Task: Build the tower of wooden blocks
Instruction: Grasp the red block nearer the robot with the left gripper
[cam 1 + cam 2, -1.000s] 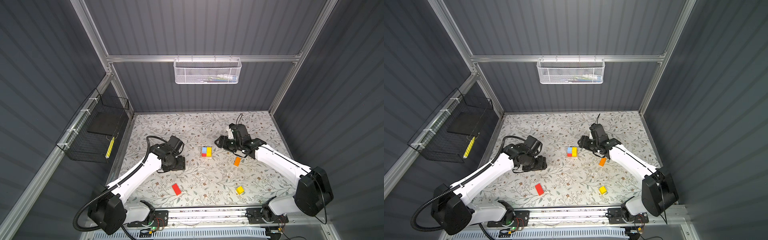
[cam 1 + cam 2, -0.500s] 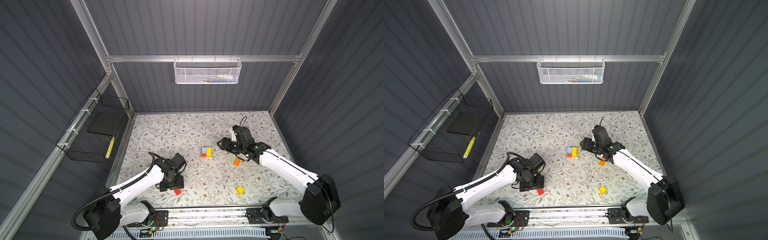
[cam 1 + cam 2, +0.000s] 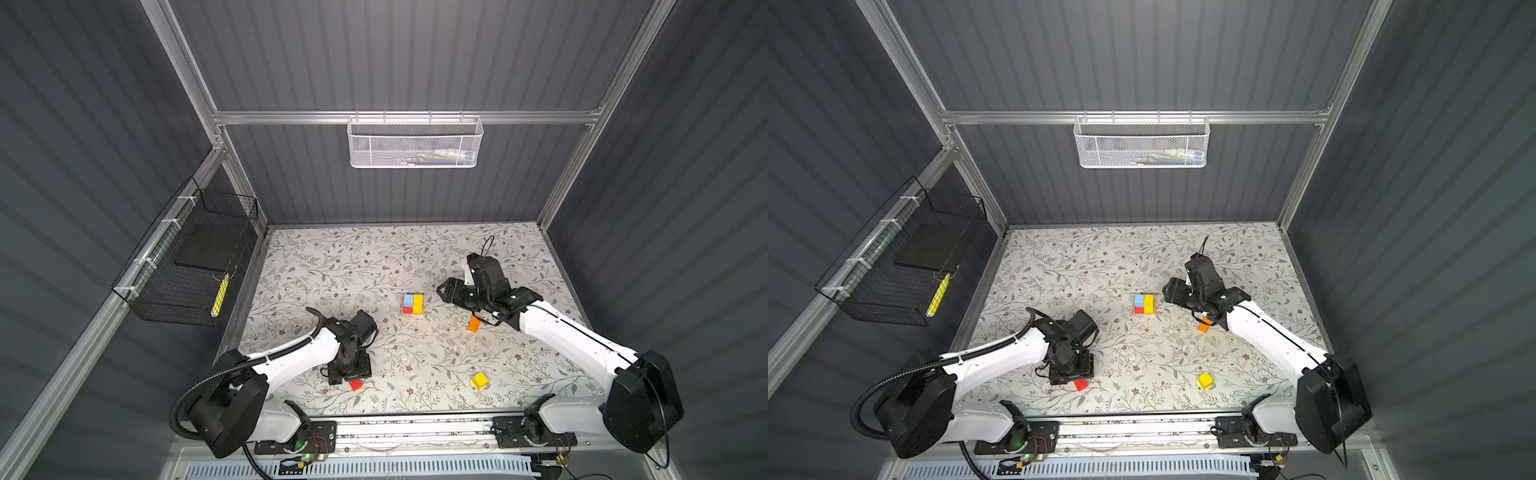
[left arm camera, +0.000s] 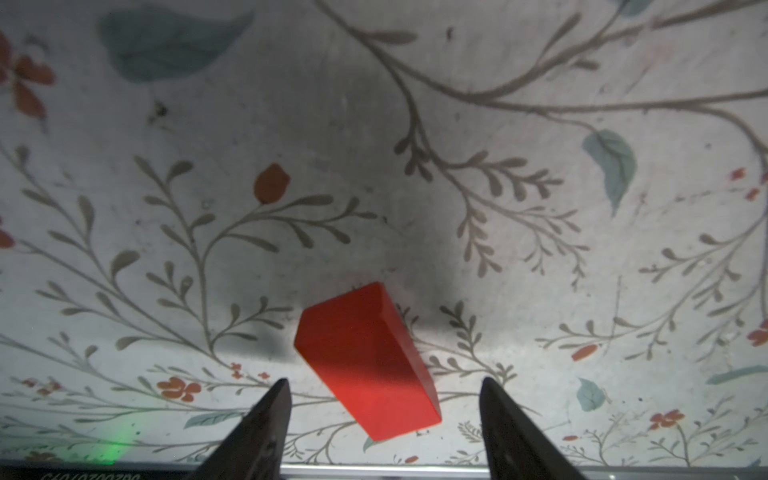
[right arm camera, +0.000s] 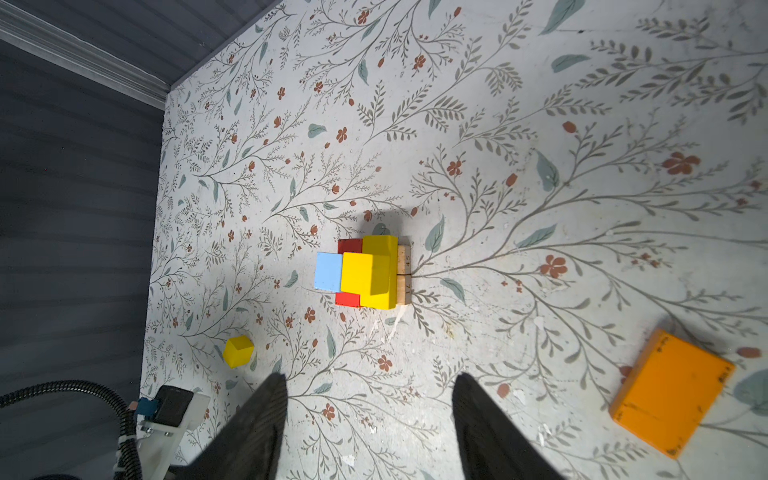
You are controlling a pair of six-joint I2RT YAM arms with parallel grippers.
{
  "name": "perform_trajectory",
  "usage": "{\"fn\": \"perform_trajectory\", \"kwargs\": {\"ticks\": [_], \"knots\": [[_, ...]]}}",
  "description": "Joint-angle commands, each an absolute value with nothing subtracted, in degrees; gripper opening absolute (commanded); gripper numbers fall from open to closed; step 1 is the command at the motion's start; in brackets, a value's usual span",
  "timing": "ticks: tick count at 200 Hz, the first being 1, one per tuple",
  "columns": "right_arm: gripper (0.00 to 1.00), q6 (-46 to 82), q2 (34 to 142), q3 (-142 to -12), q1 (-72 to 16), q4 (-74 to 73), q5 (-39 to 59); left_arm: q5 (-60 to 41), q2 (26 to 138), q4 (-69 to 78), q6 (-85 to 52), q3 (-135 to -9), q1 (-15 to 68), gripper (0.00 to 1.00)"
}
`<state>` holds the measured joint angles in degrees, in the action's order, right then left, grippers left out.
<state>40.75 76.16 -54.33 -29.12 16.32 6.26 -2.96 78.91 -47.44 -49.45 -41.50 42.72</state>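
We begin with the floral mat (image 3: 353, 266), which fills the lower middle of both top views; most of it lies bare. The tower (image 3: 413, 303) stands near the mat's centre, a compact stack showing blue, yellow and red from above, with tan pieces at its base in the right wrist view. We judge the build well along but unfinished, since three pieces lie loose. The orange brick (image 3: 473, 324) rests flat just to the lower right of the tower. The red brick (image 3: 355, 385) lies at the mat's lower left, near the front rail (image 3: 415, 419). The yellow cube (image 3: 479, 380) sits at lower right, also near that rail.

The left gripper (image 4: 384, 380) hangs over the red brick with its jaws apart, one finger on each side, touching nothing that we can see; picking it up looks like the step in hand. The right gripper (image 5: 370, 376) is empty, jaws apart, just right of the tower and clear of it.

The red brick lies skewed to the jaws, and the rail leaves little room there. Between it and the tower the mat is open.
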Motion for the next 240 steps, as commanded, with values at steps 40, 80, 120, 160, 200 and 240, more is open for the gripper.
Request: {"fn": "perform_trajectory", "kwargs": {"ticks": [40, 80, 120, 160, 200, 240], "knots": [[0.65, 41.08, 75.52, -53.96, -29.00, 17.14, 4.99, -1.98, 84.45, -43.03, -49.50, -40.34, 42.73, 0.48], [0.65, 40.87, 75.14, -54.23, -28.96, 18.08, 4.15, -1.32, 84.95, -41.98, -46.71, -41.46, 42.78, 0.29], [0.65, 40.79, 74.97, -54.31, -28.88, 18.89, 3.52, -1.32, 79.56, -40.20, -39.90, -43.86, 42.80, 0.13], [0.66, 39.71, 74.20, -55.18, -28.50, 21.53, 1.89, -3.81, 78.18, -39.99, -30.01, -48.45, 43.86, 0.12], [0.66, 38.42, 71.23, -55.38, -27.32, 25.20, 0.20, -3.88, 78.72, -38.93, -21.97, -53.34, 45.24, 0.11], [0.67, 37.80, 65.96, -54.81, -25.87, 28.23, -1.87, -4.51, 84.30, -39.63, -14.71, -60.11, 46.77, 0.12]]}}
